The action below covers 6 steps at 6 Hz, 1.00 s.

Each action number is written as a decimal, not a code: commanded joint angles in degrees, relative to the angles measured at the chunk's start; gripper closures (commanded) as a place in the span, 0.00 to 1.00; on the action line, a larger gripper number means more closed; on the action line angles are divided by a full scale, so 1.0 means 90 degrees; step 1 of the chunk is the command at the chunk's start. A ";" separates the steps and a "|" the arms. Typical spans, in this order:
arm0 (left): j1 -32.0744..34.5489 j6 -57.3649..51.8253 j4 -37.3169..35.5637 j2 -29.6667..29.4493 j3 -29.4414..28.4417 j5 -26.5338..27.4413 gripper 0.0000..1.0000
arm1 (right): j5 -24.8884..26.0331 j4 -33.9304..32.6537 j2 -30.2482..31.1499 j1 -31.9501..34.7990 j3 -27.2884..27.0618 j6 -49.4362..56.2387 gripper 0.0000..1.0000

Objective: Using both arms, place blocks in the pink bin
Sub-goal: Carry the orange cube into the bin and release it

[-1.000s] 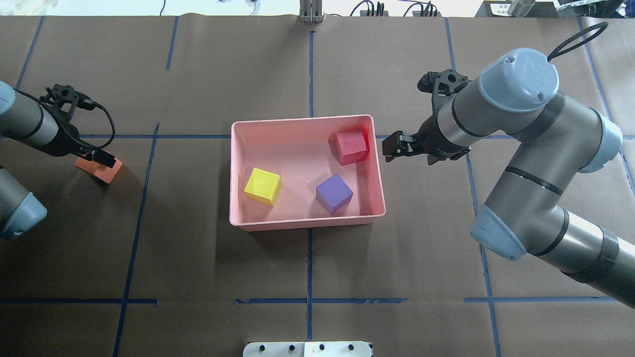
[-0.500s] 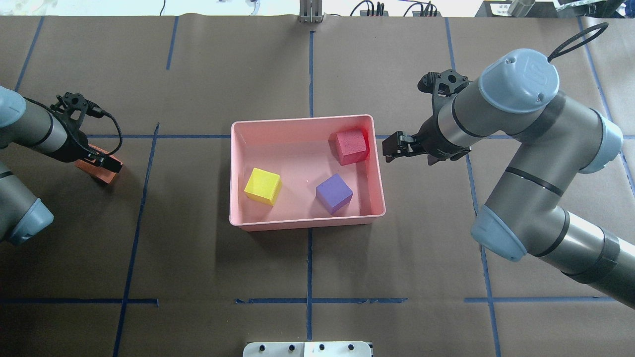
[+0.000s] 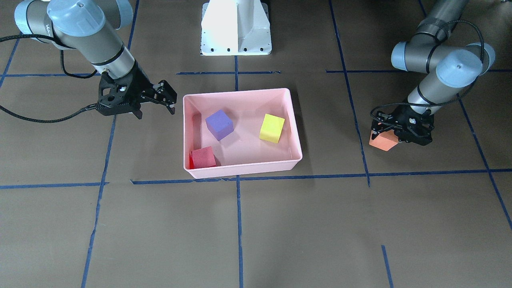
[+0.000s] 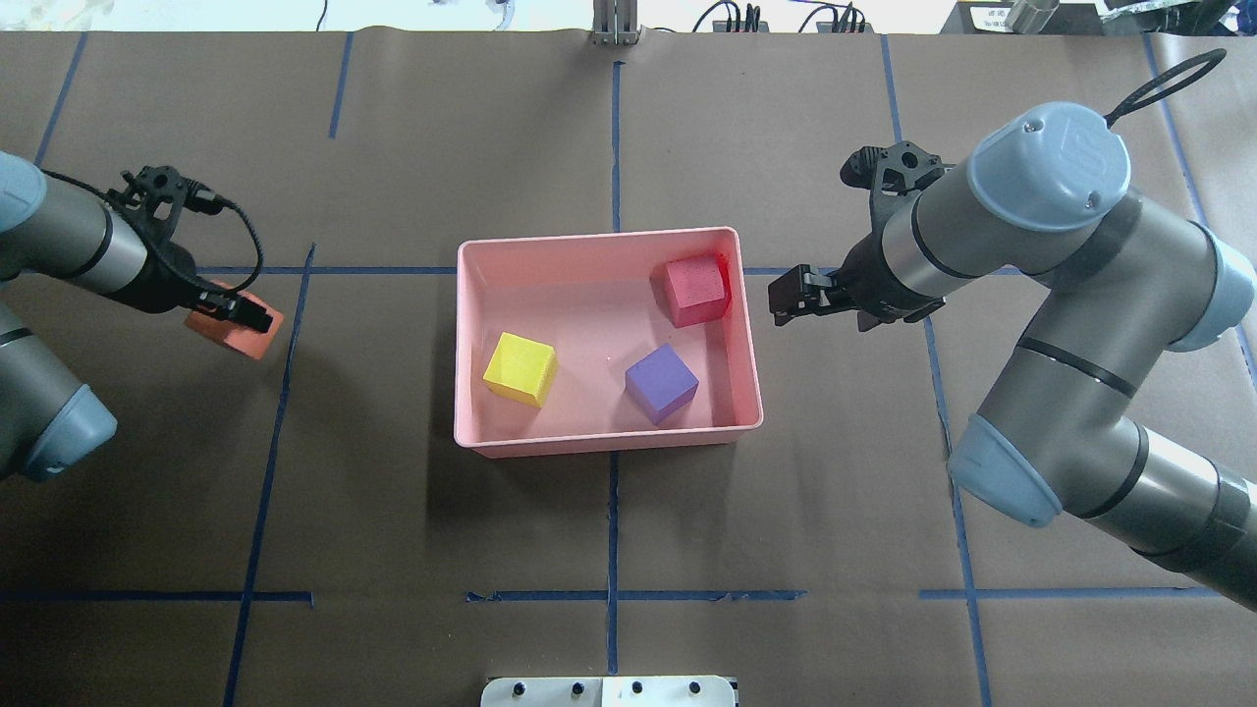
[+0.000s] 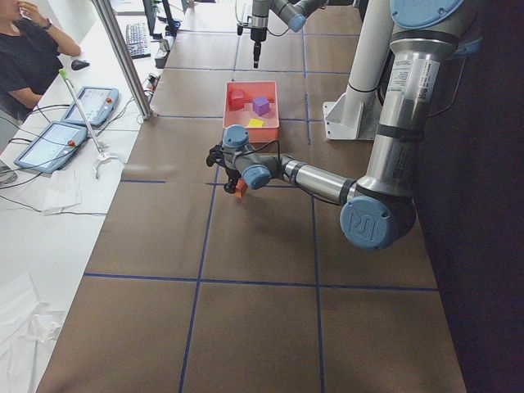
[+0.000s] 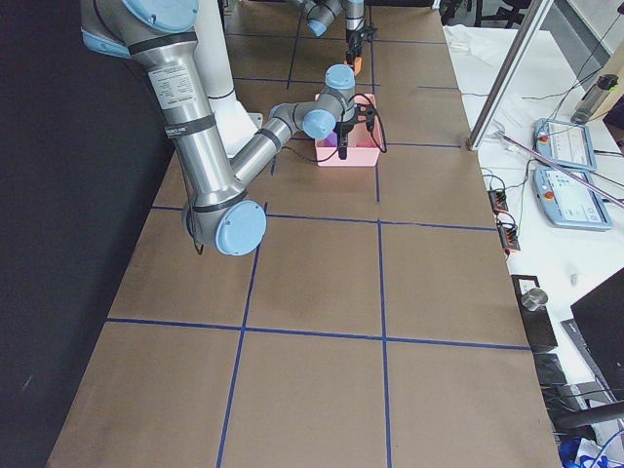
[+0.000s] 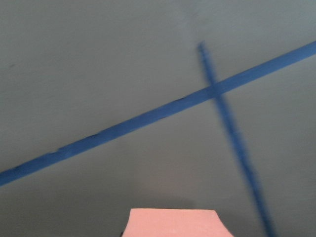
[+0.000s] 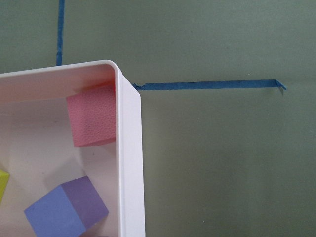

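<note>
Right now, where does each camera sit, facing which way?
Front-facing: across the table, facing the white base; left arm at right, right arm at left.
Overhead: behind the robot, looking down on the pink bin; both arms.
Exterior left: table's end; left arm near.
Exterior right: opposite end; right arm near.
Left wrist: down at tape lines, orange block; no fingers.
Right wrist: down at bin's corner; no fingers.
Shared: overhead and front-facing see the bin from opposite sides.

In the pink bin [image 4: 609, 442] we've open floor far-left & centre, robot's view. Obstacles inside: yellow block [image 4: 519, 368] near-left, purple block [image 4: 661, 382] near-right, red block [image 4: 696, 290] in far-right corner. Right gripper [image 4: 778, 299] hangs just outside bin's right wall.
</note>
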<state>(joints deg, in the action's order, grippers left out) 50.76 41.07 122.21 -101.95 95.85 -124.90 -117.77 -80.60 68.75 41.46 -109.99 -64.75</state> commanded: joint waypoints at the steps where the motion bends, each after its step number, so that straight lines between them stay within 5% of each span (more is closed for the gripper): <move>1: -0.0237 0.2620 -0.0033 -0.1320 0.0424 -0.0175 0.90 | 0.0019 0.0019 0.0192 0.0003 -0.0112 -0.0003 0.00; 3: -0.1143 0.3910 -0.0033 -0.2262 0.0327 0.0522 0.86 | 0.0029 0.0029 0.0270 0.0003 -0.0162 0.0007 0.00; 4: -0.1699 0.4165 -0.0033 -0.2507 0.0259 0.1311 0.67 | 0.0029 0.0029 0.0280 0.0003 -0.0171 0.0007 0.00; 5: -0.2023 0.4110 -0.0024 -0.2510 0.0248 0.2237 0.02 | 0.0058 0.0029 0.0290 0.0013 -0.0142 0.0007 0.00; 6: -0.2075 0.4080 -0.0024 -0.2471 0.0306 0.2343 0.00 | 0.0059 0.0029 0.0290 0.0013 -0.0161 0.0007 0.00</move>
<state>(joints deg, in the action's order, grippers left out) 33.44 77.83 121.97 -124.22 98.33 -106.83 -117.31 -80.33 71.32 41.54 -111.39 -64.69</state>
